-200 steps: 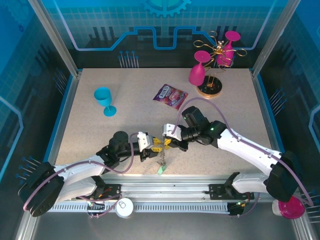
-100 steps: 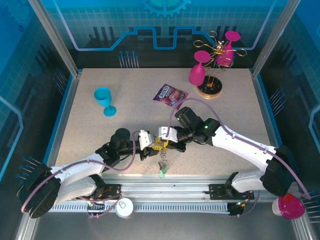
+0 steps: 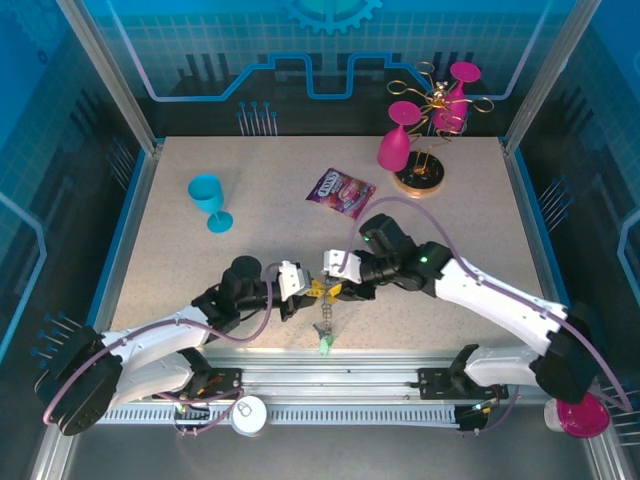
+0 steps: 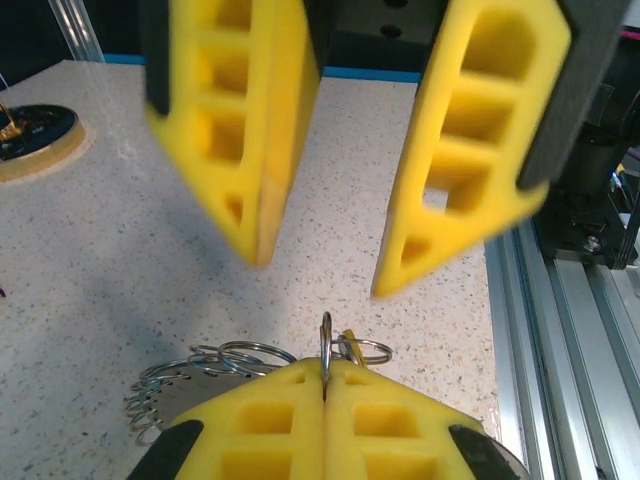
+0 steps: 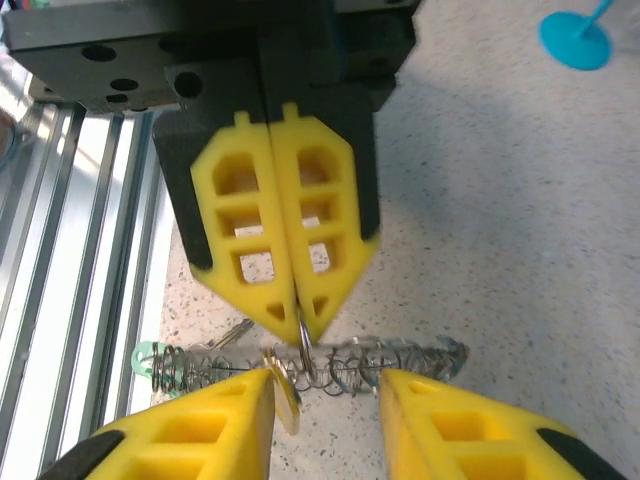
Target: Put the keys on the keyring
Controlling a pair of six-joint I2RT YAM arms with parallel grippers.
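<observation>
Speckled table (image 3: 250,200) inside the blue-lit enclosure. Both claws meet low centre of the top view, close to the front rail.

Left claw (image 3: 312,291) is pressed together on one wire loop (image 4: 325,345) of the keyring (image 4: 185,385). In the right wrist view we see its pads closed on that loop, with the ring edge-on just under them.

Right claw (image 3: 334,290) stands apart with nothing between its pads, facing the left one over the ring.

Yellow key (image 5: 283,395) hangs at the ring, just beside one right-claw pad. Green key (image 3: 322,345) dangles at the low end, near the table's front edge. We can't tell whether either key is fully threaded.

Our read is a regrip step. To do it well we'd:
- hold the left pinch firm so the ring doesn't swing
- bring the right claw in square to the loop
- close on the key head, not the wire
- feed slowly along the loop

Main risk is the thin loop slipping out of the pinch.
</observation>
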